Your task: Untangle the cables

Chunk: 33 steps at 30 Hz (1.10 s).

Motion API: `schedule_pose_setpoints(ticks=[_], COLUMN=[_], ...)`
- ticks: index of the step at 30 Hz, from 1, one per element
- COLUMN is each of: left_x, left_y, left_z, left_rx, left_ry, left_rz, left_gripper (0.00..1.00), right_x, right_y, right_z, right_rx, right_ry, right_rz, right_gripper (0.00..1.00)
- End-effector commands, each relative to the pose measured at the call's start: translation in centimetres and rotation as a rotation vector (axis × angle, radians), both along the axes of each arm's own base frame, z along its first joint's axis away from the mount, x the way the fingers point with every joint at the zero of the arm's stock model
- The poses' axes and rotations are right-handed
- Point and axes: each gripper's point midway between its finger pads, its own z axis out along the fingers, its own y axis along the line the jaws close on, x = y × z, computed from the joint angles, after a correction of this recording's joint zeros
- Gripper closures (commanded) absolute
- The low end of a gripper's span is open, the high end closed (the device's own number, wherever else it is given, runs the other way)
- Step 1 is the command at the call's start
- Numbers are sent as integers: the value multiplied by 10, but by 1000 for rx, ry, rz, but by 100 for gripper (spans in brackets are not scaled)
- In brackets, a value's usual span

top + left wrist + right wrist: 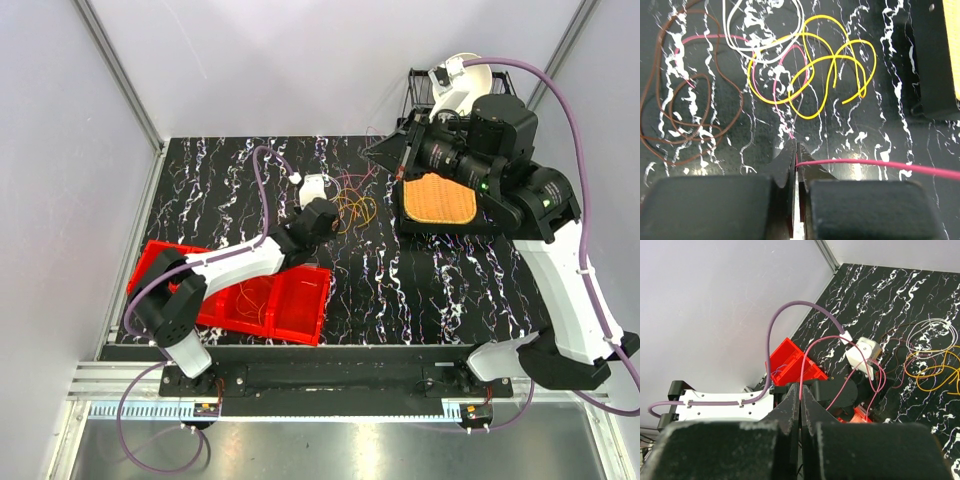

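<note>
The cables lie tangled on the black marbled table (pixel 440 280). In the left wrist view I see yellow loops (pixel 835 62), white loops (pixel 765 30), brown loops (pixel 685 105) and a pink wire (pixel 880 163). My left gripper (pixel 796 159) is low over the table, just in front of the tangle, and shut on the pink wire. My right gripper (pixel 800 396) is raised above the table and shut on another stretch of the pink wire (pixel 812 347). In the top view the tangle (pixel 355 208) lies beside the left gripper (pixel 330 212), and the right gripper (pixel 380 150) is behind it.
A red compartment tray (pixel 295 305) lies at the front left under the left arm. A black tray with an orange mesh pad (pixel 438 198) sits right of the tangle. A white spool (pixel 462 82) and a black wire basket (pixel 420 95) stand at the back right.
</note>
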Motion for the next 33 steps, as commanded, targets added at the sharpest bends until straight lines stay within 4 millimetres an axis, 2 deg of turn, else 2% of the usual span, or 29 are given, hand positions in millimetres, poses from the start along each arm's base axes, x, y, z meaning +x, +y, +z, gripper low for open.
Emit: schedule_pose_setpoints(ticks=[1,4,5,7,8,10,11,12,14,15,16,17,18,19,22,23,25,27,29,32,33], left_x=[19,15,12,5,0,-10,-18,-23,-38,-45,-51,-62,-69,-82,-103,-111,-121,-127,-143,-156,-163], left_y=[-3,5,9,19,27,42,53,58,75,82,84,93,97,101,100,105,110,112,109,104,108], left_z=[54,71,87,100,126,146,172,186,225,232,253,272,278,301,327,336,344,348,361,387,404], left_rx=[-39,-26,-37,-32,-63,-49,-68,-75,-96,-84,-114,-143,-151,-202,-253,-271,-290,-310,-360,-399,-415], left_ry=[-158,-191,-214,-237,-281,-298,-341,-359,-405,-400,-423,-452,-453,-486,-520,-537,-549,-549,-574,-635,-668], left_rz=[50,46,42,50,55,62,62,60,50,44,28,18,4,-32,-135,-151,-166,-182,-256,-335,-347], left_gripper=[100,100,100,100,100,100,100,100,100,100,100,100,100,100,100,100,100,100,100,100,100], right_x=[-7,-6,-4,-1,2,5,9,11,17,18,22,27,28,34,35,32,35,29,30,29,27], right_y=[-11,-14,-14,-14,-13,-11,-9,-7,-2,0,2,8,13,21,41,51,65,76,83,94,97], right_z=[5,3,1,1,-1,-1,-4,-5,-8,-8,-7,-15,-17,-25,-33,-42,-49,-51,-55,-61,-60], right_rx=[-5,-14,-19,-21,-25,-25,-30,-32,-32,-31,-24,-30,-21,-21,22,34,62,92,112,118,125], right_ry=[-18,-16,-10,-9,-7,-5,1,6,12,11,8,25,36,51,91,133,155,188,207,223,219], right_rz=[-30,-47,-52,-61,-64,-67,-68,-67,-66,-63,-62,-57,-37,-22,61,115,167,231,262,300,311], right_gripper=[100,100,100,100,100,100,100,100,100,100,100,100,100,100,100,100,100,100,100,100,100])
